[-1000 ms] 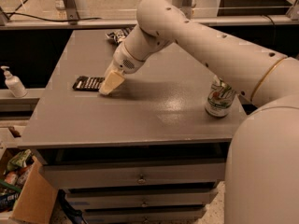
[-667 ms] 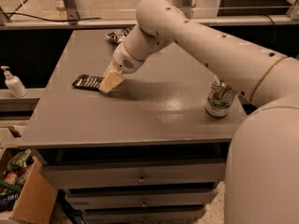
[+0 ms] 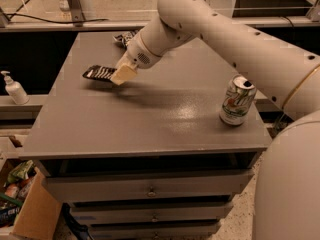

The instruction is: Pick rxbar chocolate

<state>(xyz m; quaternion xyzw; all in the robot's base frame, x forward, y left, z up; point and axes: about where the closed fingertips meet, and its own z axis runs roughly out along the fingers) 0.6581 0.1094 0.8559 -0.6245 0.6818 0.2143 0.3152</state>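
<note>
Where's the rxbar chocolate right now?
In the camera view, the rxbar chocolate is at the back-left part of the table, with the end effector at its right end.

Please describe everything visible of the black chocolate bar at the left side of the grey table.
The small flat rectangular black-wrapped chocolate bar carries rows of white lettering on its upper face. It is roughly level, long side running left to right, over the left rear part of the grey table top. The tan tip of the robot's pincer covers its right end and meets it there; its left end is free. It hangs just above the table, held in the shut pincer.
</note>
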